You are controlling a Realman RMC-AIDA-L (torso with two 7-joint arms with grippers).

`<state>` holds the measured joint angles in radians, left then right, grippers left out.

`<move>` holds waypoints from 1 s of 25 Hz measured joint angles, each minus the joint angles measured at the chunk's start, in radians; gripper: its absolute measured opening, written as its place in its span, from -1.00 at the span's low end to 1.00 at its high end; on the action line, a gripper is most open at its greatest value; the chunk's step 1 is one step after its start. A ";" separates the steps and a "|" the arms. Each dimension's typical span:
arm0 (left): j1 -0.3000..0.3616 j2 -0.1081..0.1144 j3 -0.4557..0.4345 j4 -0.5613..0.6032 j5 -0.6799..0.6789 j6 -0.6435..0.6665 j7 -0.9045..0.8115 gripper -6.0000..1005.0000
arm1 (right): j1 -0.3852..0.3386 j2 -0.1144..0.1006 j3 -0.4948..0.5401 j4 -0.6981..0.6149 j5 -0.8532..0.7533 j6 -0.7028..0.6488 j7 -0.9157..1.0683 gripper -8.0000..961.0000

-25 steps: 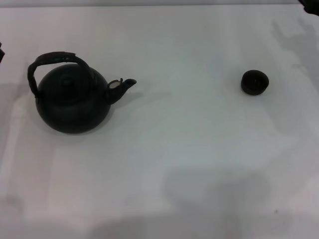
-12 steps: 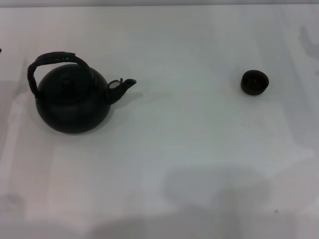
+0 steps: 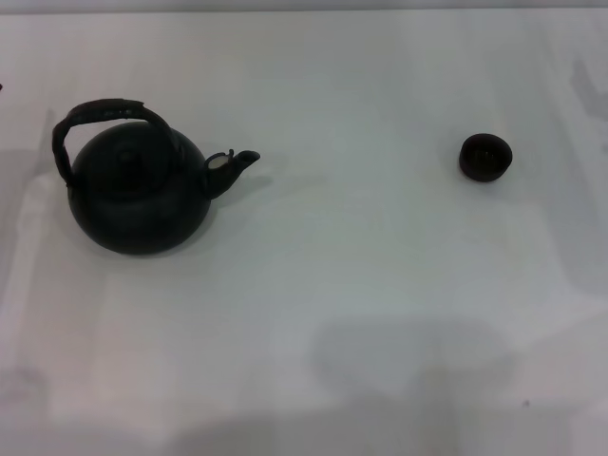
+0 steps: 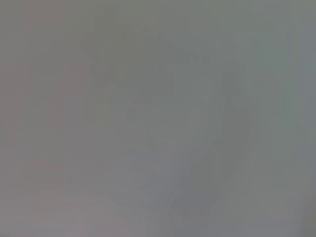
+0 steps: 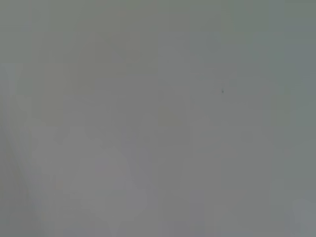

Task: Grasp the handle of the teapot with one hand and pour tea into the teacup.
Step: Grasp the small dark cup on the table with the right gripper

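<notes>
Teapot (image 3: 138,195) stands upright at the left of the white table (image 3: 361,285), spout (image 3: 237,161) pointing right toward the teacup (image 3: 485,157), which sits well apart at the right. Handle (image 3: 100,114) arches over the lid, untouched. Neither gripper appears in any view; their state cannot be told.

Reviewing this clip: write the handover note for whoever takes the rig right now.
Grippers: neither is in view; both wrist views show only blank surface.
Teapot: upright on the table's left side, handle up over the lid, spout toward the teacup.
Teacup: upright at the right, well apart from the teapot.
Done: nothing; the handle is ungrasped.
Left: grasp the handle, carry the teapot to the teacup, pour.
</notes>
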<state>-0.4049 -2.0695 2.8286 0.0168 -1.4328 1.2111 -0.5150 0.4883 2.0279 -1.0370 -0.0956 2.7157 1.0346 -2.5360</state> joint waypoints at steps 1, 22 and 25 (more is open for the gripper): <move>0.000 0.000 0.000 -0.004 0.000 0.001 -0.002 0.58 | -0.001 0.000 0.000 0.004 0.000 0.004 0.000 0.72; 0.020 -0.002 0.010 -0.019 0.016 0.005 -0.116 0.58 | -0.001 0.000 0.004 0.094 -0.002 0.088 -0.058 0.72; 0.034 -0.001 0.011 -0.023 0.042 0.023 -0.141 0.58 | 0.001 0.000 0.004 0.096 -0.004 0.074 -0.079 0.72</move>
<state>-0.3707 -2.0701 2.8395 -0.0058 -1.3904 1.2341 -0.6565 0.4889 2.0280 -1.0333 0.0003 2.7116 1.1088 -2.6145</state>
